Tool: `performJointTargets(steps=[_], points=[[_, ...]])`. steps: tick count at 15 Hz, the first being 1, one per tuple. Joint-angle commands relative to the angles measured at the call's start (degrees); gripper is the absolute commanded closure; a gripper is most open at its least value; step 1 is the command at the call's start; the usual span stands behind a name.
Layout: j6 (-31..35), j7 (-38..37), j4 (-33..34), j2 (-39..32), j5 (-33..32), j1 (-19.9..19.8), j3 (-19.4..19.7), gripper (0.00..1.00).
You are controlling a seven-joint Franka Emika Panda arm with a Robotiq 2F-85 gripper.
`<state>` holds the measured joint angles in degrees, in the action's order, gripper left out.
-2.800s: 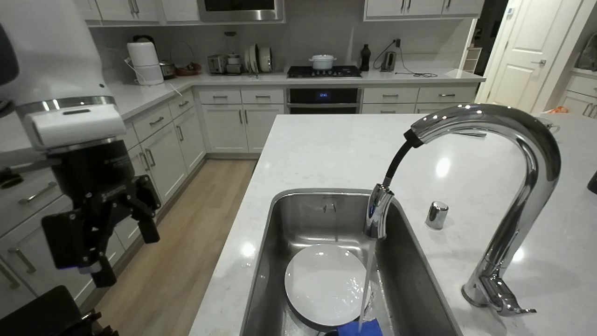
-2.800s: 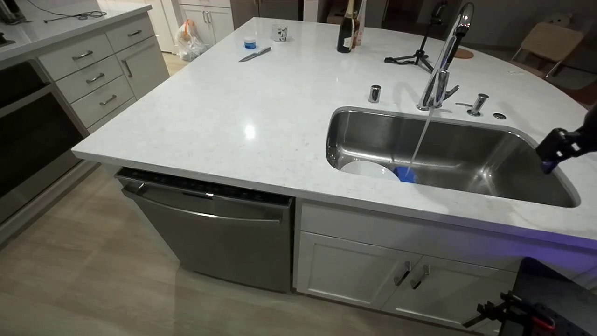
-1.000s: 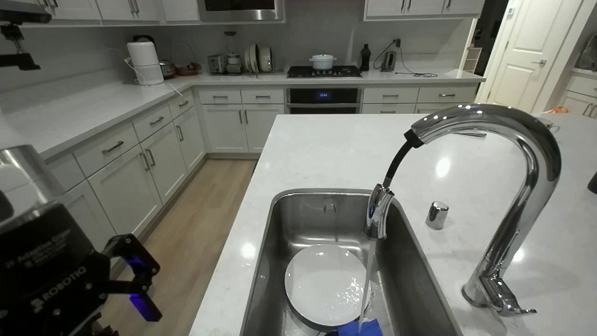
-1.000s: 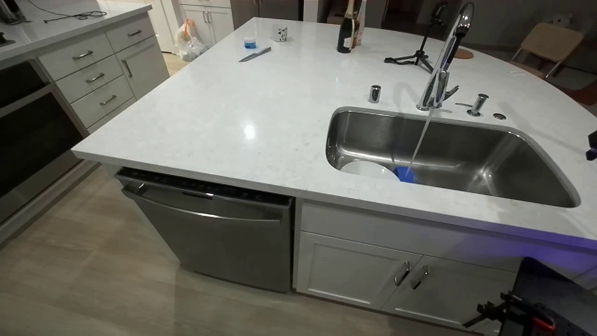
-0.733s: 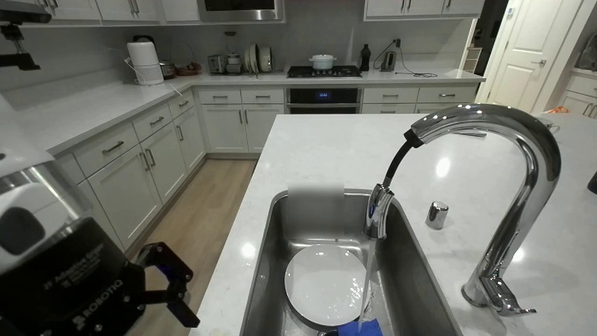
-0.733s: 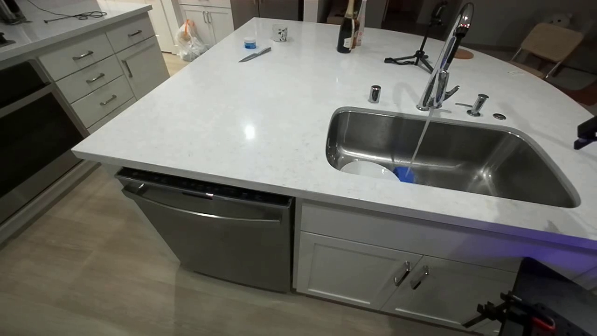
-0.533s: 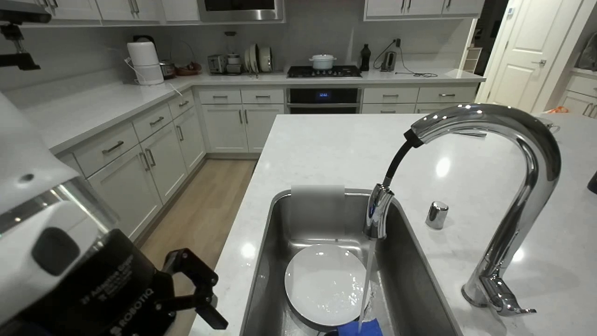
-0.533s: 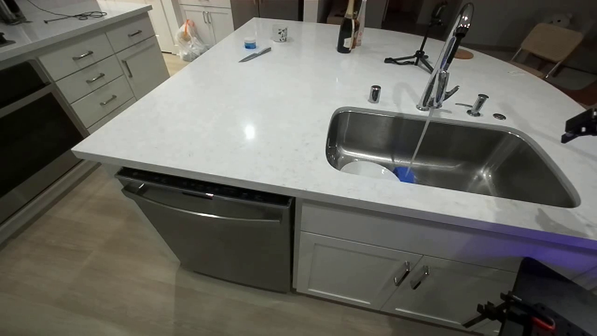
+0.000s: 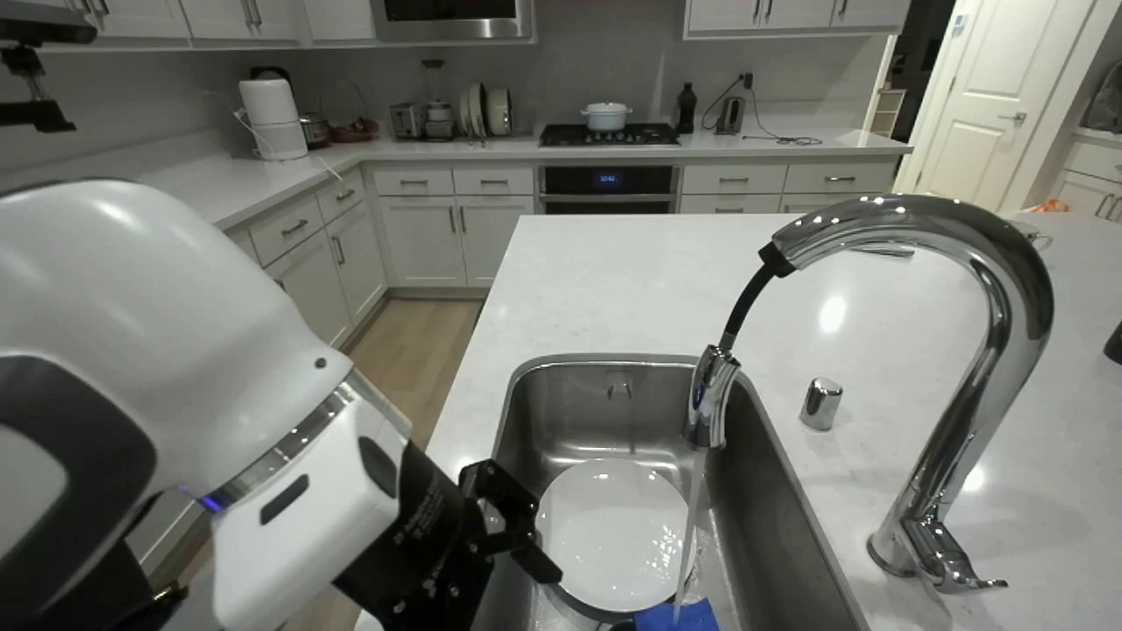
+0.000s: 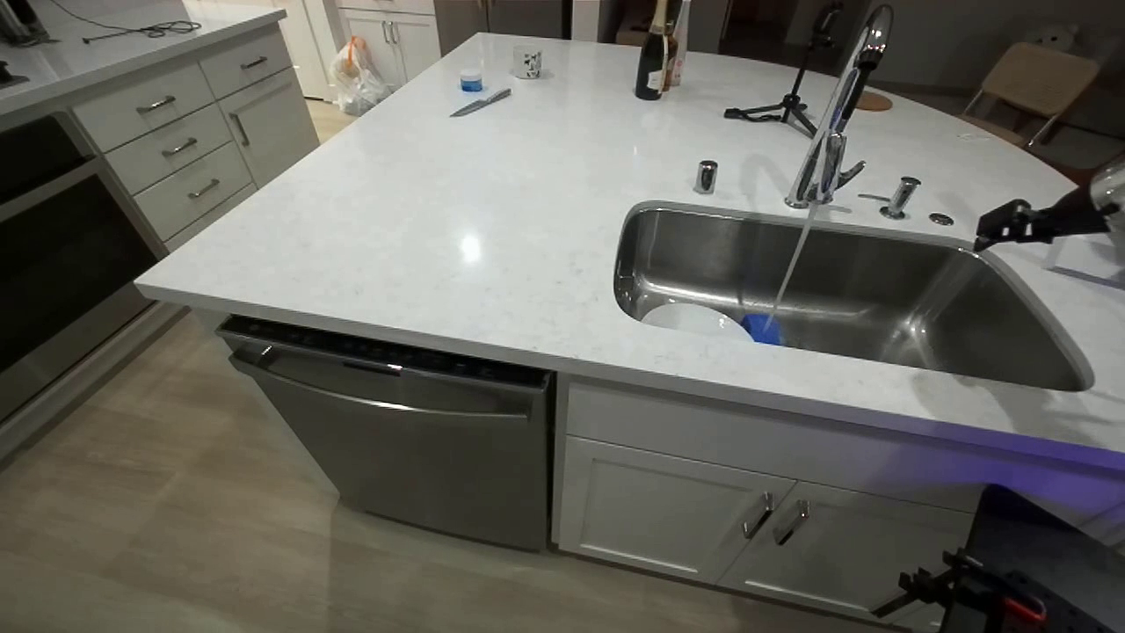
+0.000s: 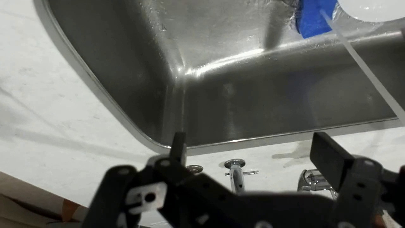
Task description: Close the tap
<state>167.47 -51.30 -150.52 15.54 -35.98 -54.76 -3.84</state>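
Had the Robotiq gripper [image 11: 250, 137] spread wide near the stainless-steel sink [image 10: 888, 264], at the end away from the white plate [image 9: 618, 526] inside. Found the chrome gooseneck faucet [image 9: 992, 386] just beside the sink, pouring water [image 9: 689, 517] from its spray head [image 9: 712, 399] onto a blue object [image 11: 311, 22] near the plate.

In an exterior view, noted sink [image 10: 888, 272] set into worktop [image 10: 395, 211], plate [image 10: 690, 318] in its left end. Found tap [image 10: 833, 141] on worktop just behind sink, between fitting [image 10: 707, 177] at left and dispenser [image 10: 900, 198] at right. Logged farther back: knife [image 10: 481, 103] at left, bottle [image 10: 651, 70] between knife and tripod [image 10: 794, 104]. Located dishwasher [image 10: 413, 457] below worktop.
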Motion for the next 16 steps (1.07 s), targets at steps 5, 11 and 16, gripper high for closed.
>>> performJointTargets(steps=[5,11,16], points=[[0.03,-17.15,14.86,-12.66,-14.55,-7.63,-4.44,0.0],[-1.37,-26.2,22.27,-20.21,-22.69,-7.75,-3.23,0.0],[-0.95,-29.57,26.76,-25.31,-27.04,-6.72,-2.66,0.0]])
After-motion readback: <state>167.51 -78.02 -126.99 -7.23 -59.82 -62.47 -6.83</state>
